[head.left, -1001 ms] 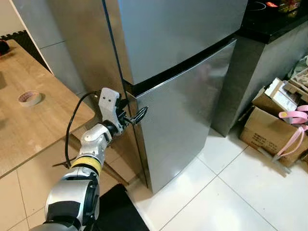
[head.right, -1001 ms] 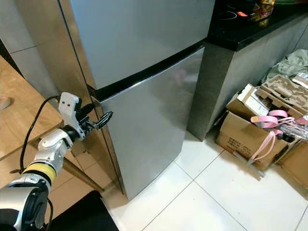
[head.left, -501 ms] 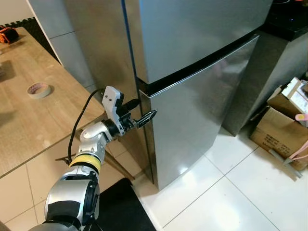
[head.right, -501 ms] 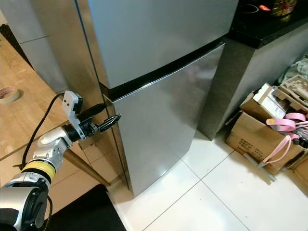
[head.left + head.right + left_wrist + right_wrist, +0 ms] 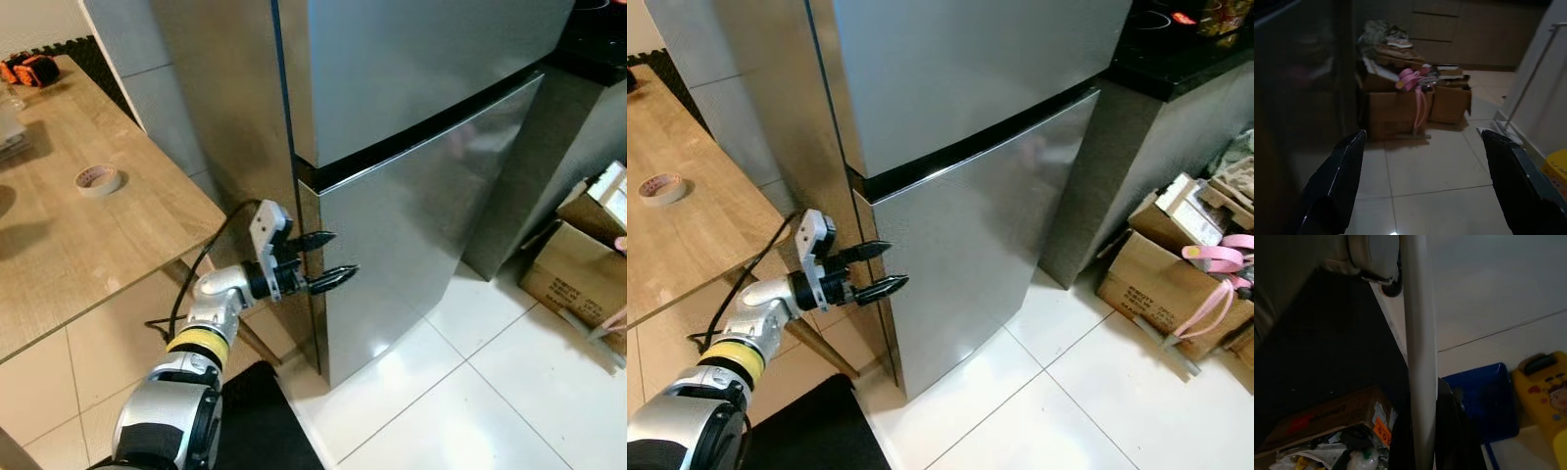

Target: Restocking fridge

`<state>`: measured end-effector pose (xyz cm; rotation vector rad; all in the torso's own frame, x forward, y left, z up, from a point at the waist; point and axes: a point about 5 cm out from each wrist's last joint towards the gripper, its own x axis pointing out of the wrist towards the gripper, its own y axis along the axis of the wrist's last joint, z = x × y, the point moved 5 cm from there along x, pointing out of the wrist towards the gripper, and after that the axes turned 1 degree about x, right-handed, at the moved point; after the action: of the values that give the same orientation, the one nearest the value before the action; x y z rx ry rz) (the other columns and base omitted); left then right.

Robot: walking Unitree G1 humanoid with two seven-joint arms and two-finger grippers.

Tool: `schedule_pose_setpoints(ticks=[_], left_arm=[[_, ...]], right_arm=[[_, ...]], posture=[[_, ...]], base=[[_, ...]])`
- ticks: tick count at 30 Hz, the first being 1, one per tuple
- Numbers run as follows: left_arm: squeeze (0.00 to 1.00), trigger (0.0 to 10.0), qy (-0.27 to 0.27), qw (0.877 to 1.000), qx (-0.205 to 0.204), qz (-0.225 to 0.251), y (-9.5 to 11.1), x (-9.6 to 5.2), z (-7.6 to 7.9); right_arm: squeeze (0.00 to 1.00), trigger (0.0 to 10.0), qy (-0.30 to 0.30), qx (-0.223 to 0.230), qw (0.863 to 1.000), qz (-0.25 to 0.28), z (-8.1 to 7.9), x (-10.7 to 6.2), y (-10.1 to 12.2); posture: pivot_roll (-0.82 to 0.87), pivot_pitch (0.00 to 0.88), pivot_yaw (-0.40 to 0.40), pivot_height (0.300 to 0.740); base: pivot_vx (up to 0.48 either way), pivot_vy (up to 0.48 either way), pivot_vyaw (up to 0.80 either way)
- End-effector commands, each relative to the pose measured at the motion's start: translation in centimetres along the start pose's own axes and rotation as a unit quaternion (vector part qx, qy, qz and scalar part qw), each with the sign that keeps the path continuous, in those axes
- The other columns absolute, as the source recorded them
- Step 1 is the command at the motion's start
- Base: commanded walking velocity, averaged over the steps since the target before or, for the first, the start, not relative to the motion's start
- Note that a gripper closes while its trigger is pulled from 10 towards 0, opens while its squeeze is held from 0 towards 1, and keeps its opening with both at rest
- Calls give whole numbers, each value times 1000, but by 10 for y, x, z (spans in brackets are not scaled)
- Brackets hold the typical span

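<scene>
My left gripper (image 5: 331,258) is stretched out low in front of me with its two black fingers spread apart and nothing between them; they sit at the left edge of the fridge's lower door (image 5: 421,225), one finger up near the corner of that edge and the other reaching across the steel face; I judge I hold them parted like this so as to catch the door's edge and swing it out, since restocking cannot begin until the door is open. My right arm hangs idle; its wrist view looks down past a pale pole, a blue bin (image 5: 1484,401) and a yellow thing at the frame's edge, and I cannot tell how its fingers stand.

The fridge (image 5: 411,78) is closed, both upper and lower doors flush, a dark seam between them; what it holds is hidden from me. Beside me on my left is a wooden table (image 5: 59,264) with a roll of tape (image 5: 99,179) lying flat on it, well apart from my gripper; I see nothing there that looks like stock for the fridge.

Farther off, past the fridge and the dark counter (image 5: 1176,59), cardboard boxes (image 5: 1161,269) stand open on the white tiled floor (image 5: 470,401); they are stuffed with flattened card and loose packaging, and pink straps (image 5: 1210,257) spill over the rim of one.
</scene>
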<state>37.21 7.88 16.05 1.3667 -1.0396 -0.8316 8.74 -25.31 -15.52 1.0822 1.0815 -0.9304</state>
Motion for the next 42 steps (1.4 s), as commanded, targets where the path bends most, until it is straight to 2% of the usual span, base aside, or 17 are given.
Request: schedule_pose_setpoints(ticks=[1,6,8,10,14,17,20,21,24,26,28,30,32,33,34,37,42], left_arm=[[0,10000,-13,1000,0,-3,-1,4,5],[0,10000,-6,1000,7,3,2,4,3],[0,10000,11,1000,21,-6,3,1,-2],[0,10000,30,998,48,-41,-1,-7,-9],[0,10000,13,989,76,-123,-16,-26,-10],[0,10000,42,978,106,-176,-18,-41,-22],[0,10000,72,967,129,-207,-18,-50,-34],[0,10000,72,967,129,-207,-18,-50,-34],[0,10000,111,960,146,-213,-10,-56,-46],[0,10000,158,953,161,-200,2,-59,-59],[0,10000,174,953,162,-188,7,-58,-63],[0,10000,191,958,149,-153,15,-55,-66],[0,10000,205,969,102,-98,22,-48,-66],[373,10000,205,972,83,-76,24,-45,-65],[1000,10000,204,975,62,-58,23,-42,-64],[1000,10000,205,978,33,-29,23,-37,-61],[1000,10000,230,973,21,-11,24,-36,-66]], right_arm=[[0,10000,1,9,1000,-10,-2,0,-9],[0,10000,3,10,1000,-11,-3,0,-9],[0,10000,5,11,1000,-11,-5,0,-9],[0,10000,6,12,1000,-11,-6,0,-9],[0,10000,6,11,1000,-11,-6,0,-9],[0,10000,5,11,1000,-10,-6,0,-8],[0,10000,5,11,1000,-9,-6,0,-7],[0,10000,5,11,1000,-9,-6,0,-7],[0,10000,5,11,1000,-8,-6,1,-6],[0,10000,6,11,1000,-8,-7,1,-5],[0,10000,6,10,1000,-7,-7,1,-5],[0,10000,6,10,1000,-7,-7,1,-5],[0,10000,6,10,1000,-7,-7,1,-5],[0,10000,5,10,1000,-7,-7,1,-5],[0,10000,5,10,1000,-7,-6,1,-5],[0,10000,4,11,1000,-7,-6,1,-5],[0,10000,4,11,1000,-8,-5,1,-6]], posture=[[-155,110,45,740],[-155,110,45,740],[-152,115,50,740],[-153,114,51,740],[-149,112,49,740],[-146,110,49,740],[-146,109,48,740],[-146,109,48,740],[-146,109,48,740],[-146,109,48,740],[-143,107,47,740],[-145,108,48,740],[-145,108,48,740],[-145,108,48,740],[-148,110,48,740],[-148,110,48,740],[-152,112,47,740]], base=[[0,0,0],[0,0,0],[0,0,0],[0,0,0],[0,0,0],[0,0,0],[0,0,0],[0,0,0],[0,0,0],[0,0,0],[0,0,0],[0,0,0],[0,0,0],[0,0,0],[0,0,0],[0,0,0],[0,0,0]])
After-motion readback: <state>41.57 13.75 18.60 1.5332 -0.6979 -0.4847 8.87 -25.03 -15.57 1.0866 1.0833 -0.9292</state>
